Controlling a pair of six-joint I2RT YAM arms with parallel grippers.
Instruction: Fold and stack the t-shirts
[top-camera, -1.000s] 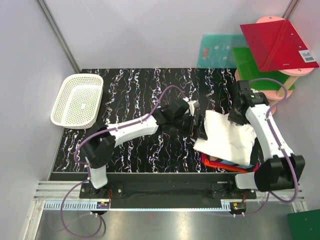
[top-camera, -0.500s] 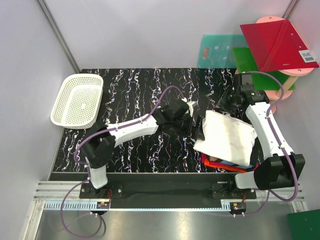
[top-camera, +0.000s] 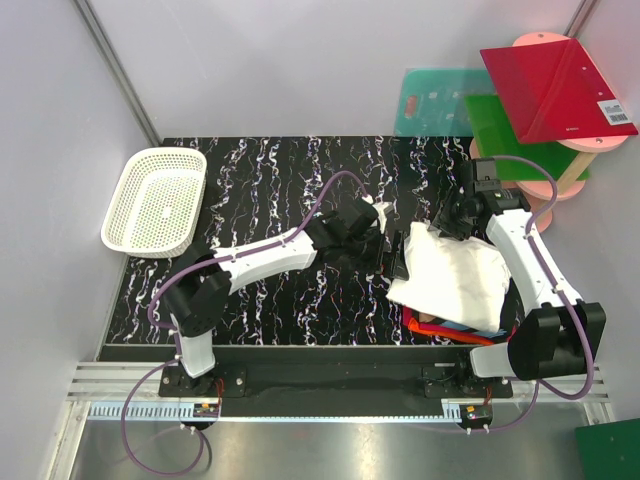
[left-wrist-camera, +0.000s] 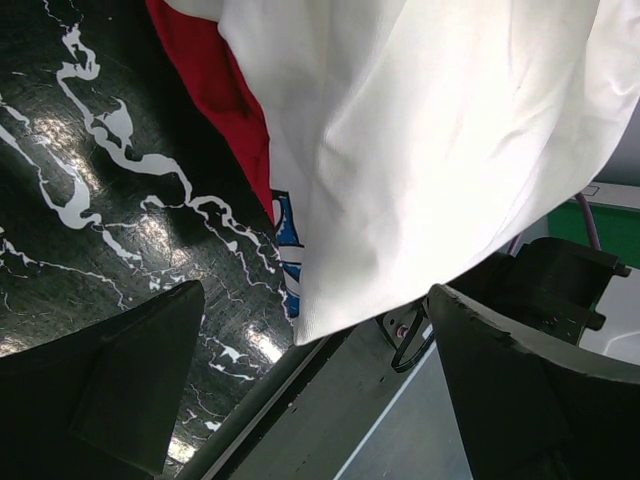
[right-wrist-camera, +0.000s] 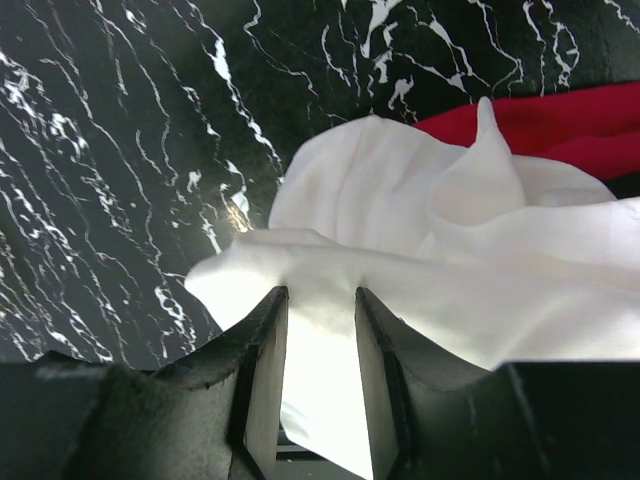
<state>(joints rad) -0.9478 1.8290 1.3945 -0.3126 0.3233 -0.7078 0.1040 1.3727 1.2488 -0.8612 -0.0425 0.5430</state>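
A white t-shirt (top-camera: 455, 275) lies crumpled at the table's right, over a red-orange t-shirt (top-camera: 440, 330) that shows at its near edge. My right gripper (top-camera: 452, 215) is at the white shirt's far corner. In the right wrist view its jaws (right-wrist-camera: 318, 295) are part open around a bunched fold of the white t-shirt (right-wrist-camera: 400, 210), with the red-orange one (right-wrist-camera: 560, 125) behind. My left gripper (top-camera: 395, 255) stands wide open just left of the pile. In its wrist view (left-wrist-camera: 315, 300) the white hem (left-wrist-camera: 430, 130), a bit of blue print (left-wrist-camera: 288, 240) and red cloth (left-wrist-camera: 215, 90) hang ahead, not gripped.
A white mesh basket (top-camera: 155, 200) stands at the far left of the black marbled table (top-camera: 280, 180). Red (top-camera: 555, 90), green (top-camera: 500, 120) and teal (top-camera: 430, 100) boards lean beyond the back right corner. The metal rail (top-camera: 330, 385) runs along the near edge.
My right gripper has moved away from me and a little left, to the white shirt's far corner, and the cloth there has bunched up. The left arm has not moved.
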